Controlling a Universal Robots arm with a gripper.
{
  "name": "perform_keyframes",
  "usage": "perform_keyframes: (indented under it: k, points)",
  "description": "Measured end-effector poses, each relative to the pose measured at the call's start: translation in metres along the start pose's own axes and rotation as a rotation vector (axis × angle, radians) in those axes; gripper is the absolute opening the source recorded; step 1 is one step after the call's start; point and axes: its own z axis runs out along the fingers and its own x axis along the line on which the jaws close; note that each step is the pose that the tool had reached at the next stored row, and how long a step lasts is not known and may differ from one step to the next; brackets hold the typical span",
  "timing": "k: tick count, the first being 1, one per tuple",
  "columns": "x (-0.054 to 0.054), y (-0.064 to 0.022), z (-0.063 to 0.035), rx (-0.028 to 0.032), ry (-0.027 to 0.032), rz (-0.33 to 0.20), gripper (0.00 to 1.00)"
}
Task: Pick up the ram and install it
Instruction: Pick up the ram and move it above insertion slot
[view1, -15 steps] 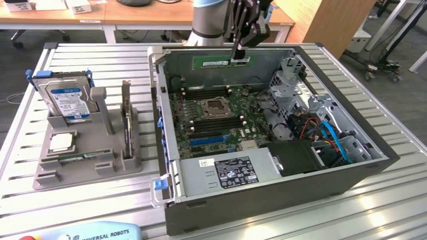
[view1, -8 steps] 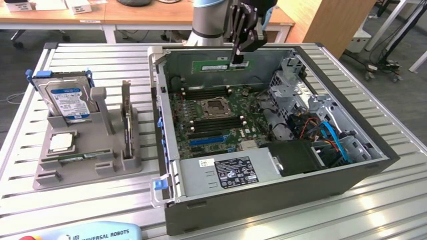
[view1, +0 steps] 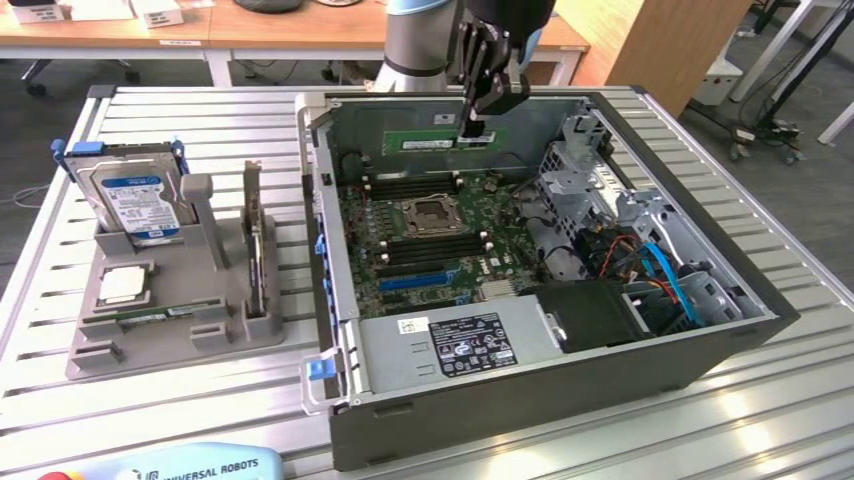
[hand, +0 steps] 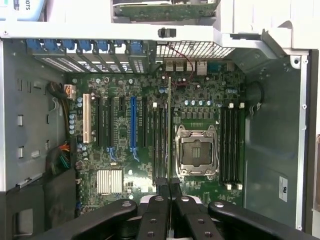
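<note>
On the worktop (view1: 54, 400), at the exterior view's left of the open computer case (view1: 534, 400), we see a grey holder (view1: 174, 340) with a hard drive (view1: 134, 200). Over the case's motherboard (view1: 441, 230), the jaws are clenched on the ram (view1: 427, 141), held clear above the board.

Beyond the gripper (view1: 475, 128) stand wooden desks (view1: 267, 35); toward the exterior view's right of it, a wooden panel (view1: 654, 50) and grey floor (view1: 801, 200).

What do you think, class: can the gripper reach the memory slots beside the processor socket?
Probably yes. The case lies open on top, the gripper, shut on the ram, hangs over the motherboard, and nothing covers the memory slots beside the processor socket.
</note>
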Motion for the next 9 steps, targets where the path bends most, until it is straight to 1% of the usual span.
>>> perform_keyframes:
  k: [2,4,9]
  points:
    - [0.0,-0.0003,0.0,-0.0001,0.0,0.0,0.11]
    - [0.0,-0.0028,0.0,-0.0001,-0.0001,0.0,0.11]
    - [0.0,-0.0147,-0.0003,0.0,-0.0001,0.0,0.11]
